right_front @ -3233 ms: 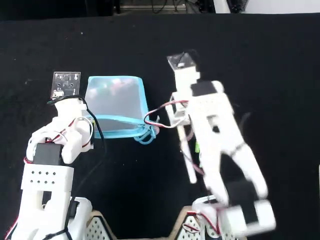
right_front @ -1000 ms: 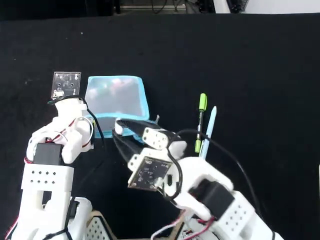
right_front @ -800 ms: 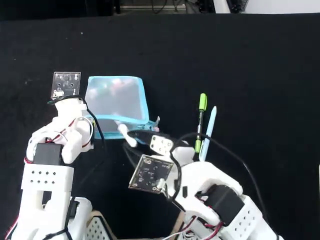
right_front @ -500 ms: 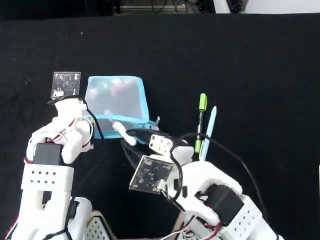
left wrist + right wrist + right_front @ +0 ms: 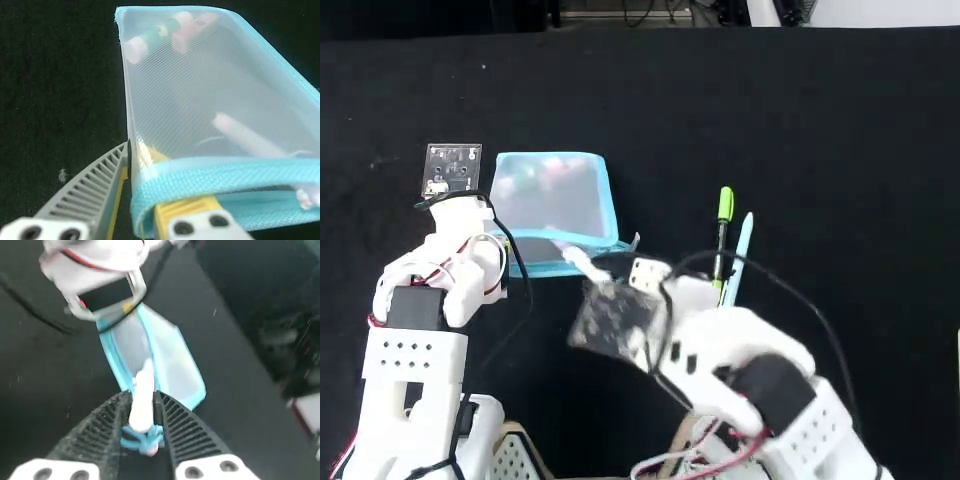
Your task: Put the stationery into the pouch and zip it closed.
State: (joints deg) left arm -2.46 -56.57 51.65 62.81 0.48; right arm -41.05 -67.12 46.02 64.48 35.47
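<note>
You had insertion step in hand: right gripper (image 5: 142, 396) clamped on white pen (image 5: 145, 375), tip inside pouch (image 5: 552, 205) mouth. Left gripper (image 5: 134, 150) pinched pouch corner. Next, likely: push pen deeper, release. Small items (image 5: 160, 32) sat at pouch's far end. Green marker (image 5: 722, 225) and blue pen (image 5: 742, 240) waited outside, near pouch.

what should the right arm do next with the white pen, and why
Probably push the white pen a little deeper into the pouch before letting go. The right gripper is shut on it, just its front end has passed the blue rim, and the left gripper pinches the pouch's corner, steadying it.
</note>
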